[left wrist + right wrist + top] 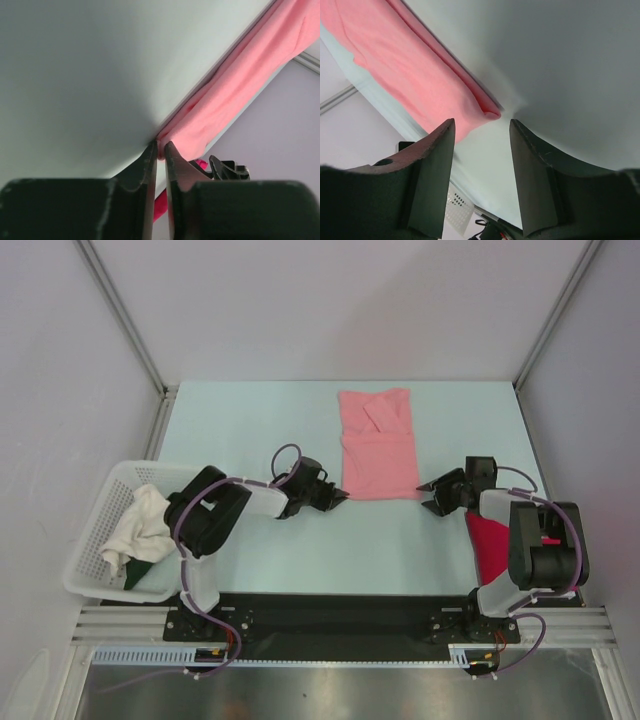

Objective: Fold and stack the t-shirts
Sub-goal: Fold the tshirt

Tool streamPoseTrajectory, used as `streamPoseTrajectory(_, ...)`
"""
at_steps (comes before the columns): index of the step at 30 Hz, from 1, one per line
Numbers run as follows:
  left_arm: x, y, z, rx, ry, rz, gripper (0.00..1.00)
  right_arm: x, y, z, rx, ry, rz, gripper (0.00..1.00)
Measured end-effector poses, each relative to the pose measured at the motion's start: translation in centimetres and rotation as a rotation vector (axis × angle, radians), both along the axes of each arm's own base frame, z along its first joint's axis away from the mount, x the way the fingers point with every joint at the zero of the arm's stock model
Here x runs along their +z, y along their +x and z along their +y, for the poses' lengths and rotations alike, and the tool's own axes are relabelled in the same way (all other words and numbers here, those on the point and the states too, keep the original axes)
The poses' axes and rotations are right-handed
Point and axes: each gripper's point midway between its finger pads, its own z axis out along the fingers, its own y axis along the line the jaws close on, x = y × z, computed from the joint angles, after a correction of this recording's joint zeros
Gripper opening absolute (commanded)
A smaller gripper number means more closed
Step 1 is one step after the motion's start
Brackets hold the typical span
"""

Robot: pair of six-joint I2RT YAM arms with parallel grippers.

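Top external view, mid-task: pinching a near corner of the salmon-pink t-shirt (378,445) (already narrowed to a strip, mid-table) with the left gripper (161,145), hovering the right gripper (425,497) agape at the other corner, leaving the magenta-red t-shirt (490,545) flat by the right base, folded.

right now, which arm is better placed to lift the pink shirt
Left. The left claw pinches the light salmon-pink cloth t-shirt at its near-left corner; the right claw gapes open, short of the other corner.
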Motion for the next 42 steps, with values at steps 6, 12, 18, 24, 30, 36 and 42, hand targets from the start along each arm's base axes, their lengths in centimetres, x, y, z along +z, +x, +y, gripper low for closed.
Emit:
streamPoseTrajectory(6, 0.0, 0.2, -0.1, -0.013, -0.013, -0.006, 0.04, -0.6, 0.0, 0.1, 0.002, 0.004, 0.023, 0.46)
streamPoseTrajectory(12, 0.0, 0.2, -0.1, -0.03, -0.016, -0.008, 0.02, -0.7, 0.4, 0.2, 0.001, 0.013, 0.026, 0.43)
streamPoseTrajectory(18, 0.0, 0.2, -0.1, -0.041, -0.017, -0.015, 0.0, -1.1, 0.8, 0.2, -0.006, 0.021, 0.024, 0.25)
streamPoseTrajectory(24, 0.1, 0.3, -0.2, -0.07, -0.019, -0.034, 0.0, -1.7, 0.8, 0.4, 0.002, 0.032, 0.033, 0.0)
streamPoseTrajectory(30, 0.1, -0.2, 0.1, -0.093, -0.017, -0.061, 0.0, -1.1, -0.3, 0.2, 0.015, -0.003, 0.034, 0.0)
streamPoseTrajectory(36, 0.1, -3.0, 0.7, -0.117, -0.013, -0.053, 0.0, 0.6, -3.4, 0.3, 0.038, -0.027, 0.025, 0.0)
streamPoseTrajectory(42, 0.7, -8.0, 0.7, -0.182, -0.002, -0.05, 0.0, 1.6, -7.1, 0.5, 0.056, -0.036, 0.025, 0.0)
